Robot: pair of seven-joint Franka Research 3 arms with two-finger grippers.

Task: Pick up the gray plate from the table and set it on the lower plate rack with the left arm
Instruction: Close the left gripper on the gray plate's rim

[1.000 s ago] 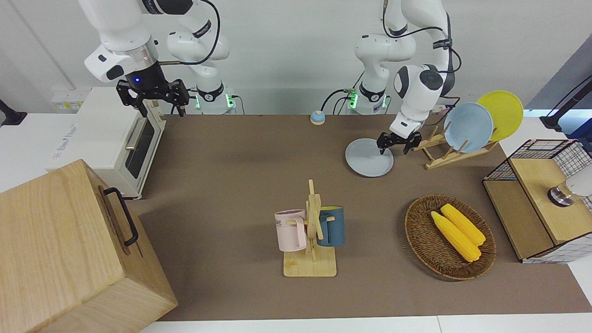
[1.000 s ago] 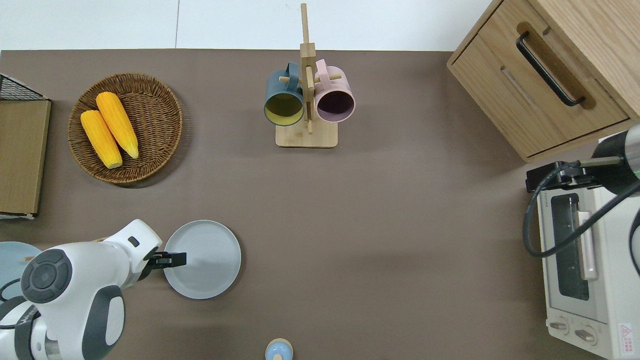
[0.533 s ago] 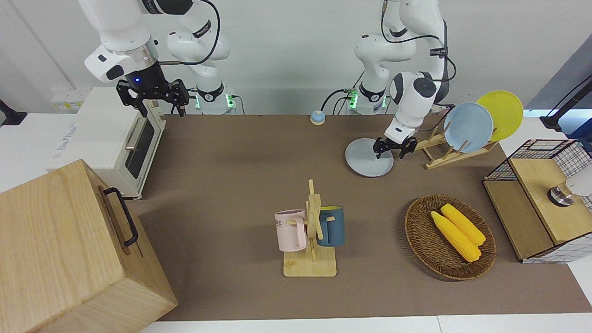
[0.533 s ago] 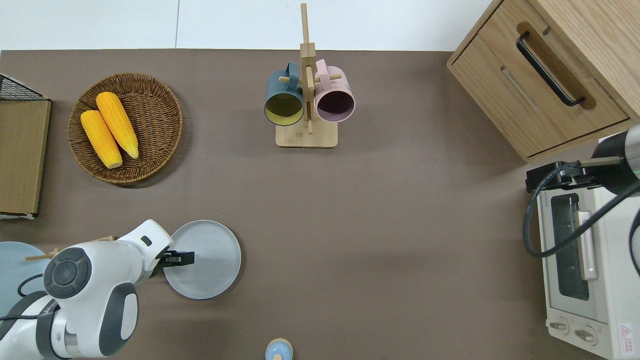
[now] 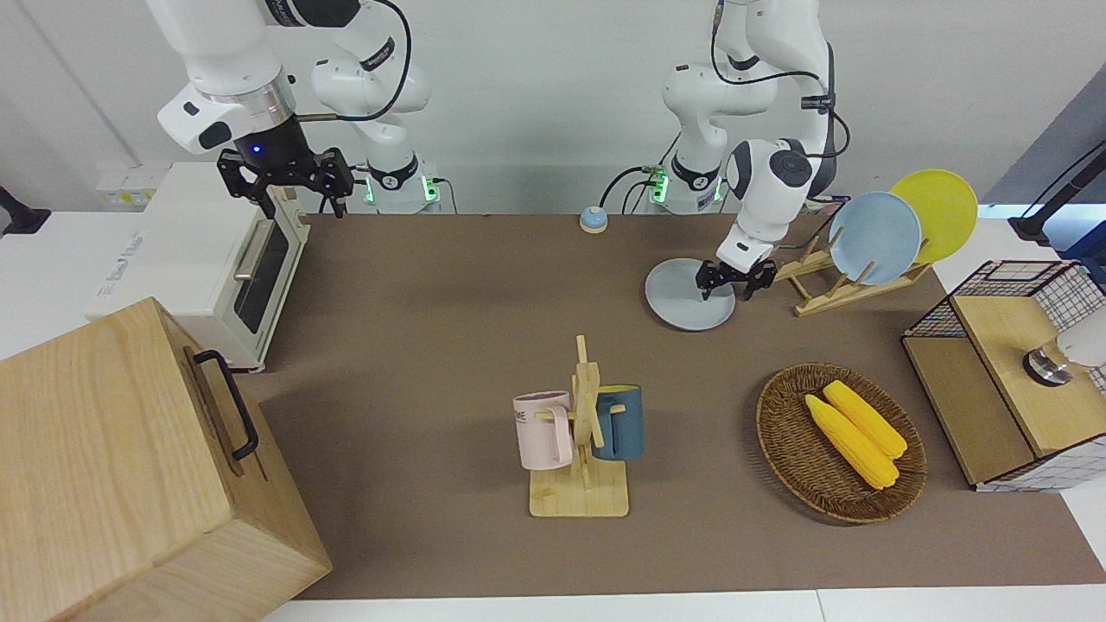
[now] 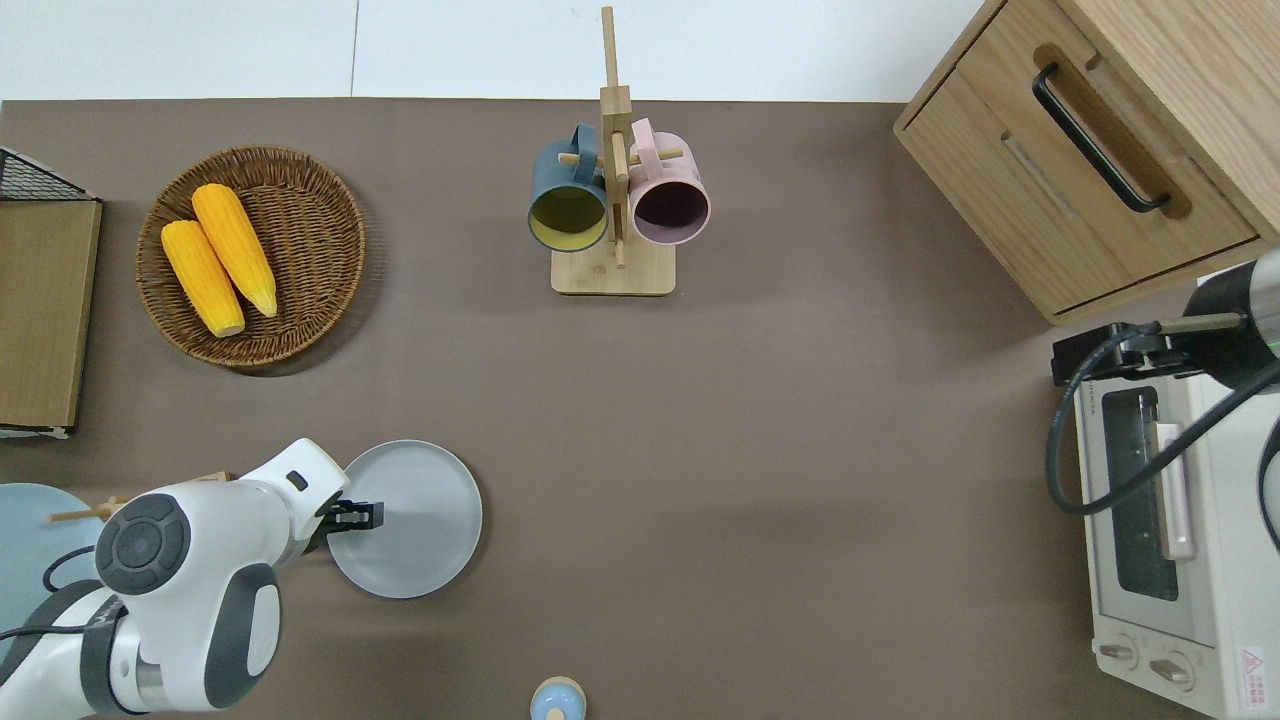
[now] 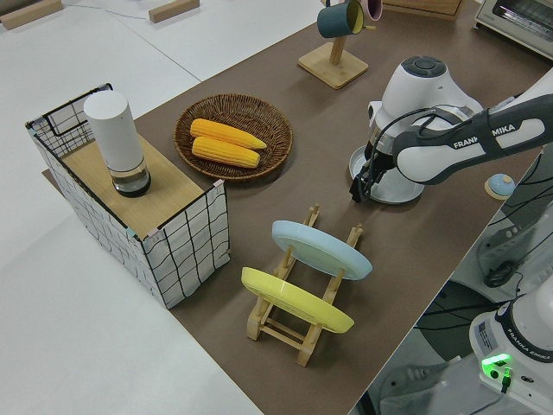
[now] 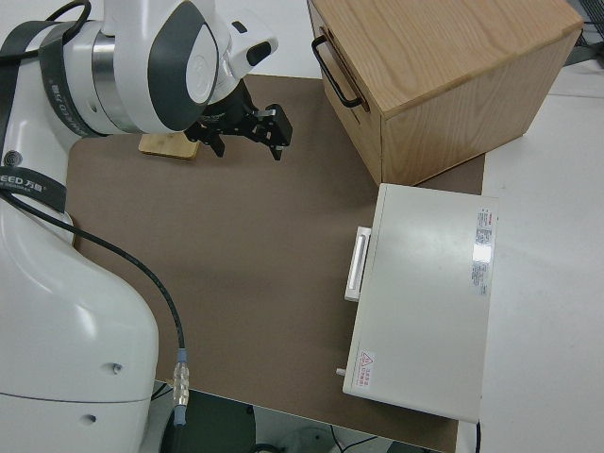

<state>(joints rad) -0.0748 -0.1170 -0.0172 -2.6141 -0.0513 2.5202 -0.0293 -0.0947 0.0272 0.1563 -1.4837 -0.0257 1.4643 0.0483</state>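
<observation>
The gray plate (image 5: 683,302) (image 6: 425,525) (image 7: 399,192) lies flat on the brown table, beside the lower plate rack (image 5: 821,285) (image 7: 289,324) and toward the right arm's end from it. My left gripper (image 5: 731,285) (image 6: 356,515) (image 7: 358,187) is open and points down, low over the plate's rim on the rack's side. One finger is over the plate and the other outside the rim. The rack holds a light blue plate (image 5: 874,238) and a yellow plate (image 5: 937,212). My right gripper (image 5: 289,194) (image 8: 250,140) is parked and open.
A wicker basket (image 5: 782,449) with two corn cobs and a wire-sided box (image 5: 1063,285) stand farther from the robots than the rack. A mug stand (image 5: 581,497) holds two mugs mid-table. A toaster oven (image 5: 199,250) and a wooden drawer box (image 5: 112,466) fill the right arm's end.
My left gripper has come down and shifted a little onto the gray plate's rim. The plate and the right arm have not moved.
</observation>
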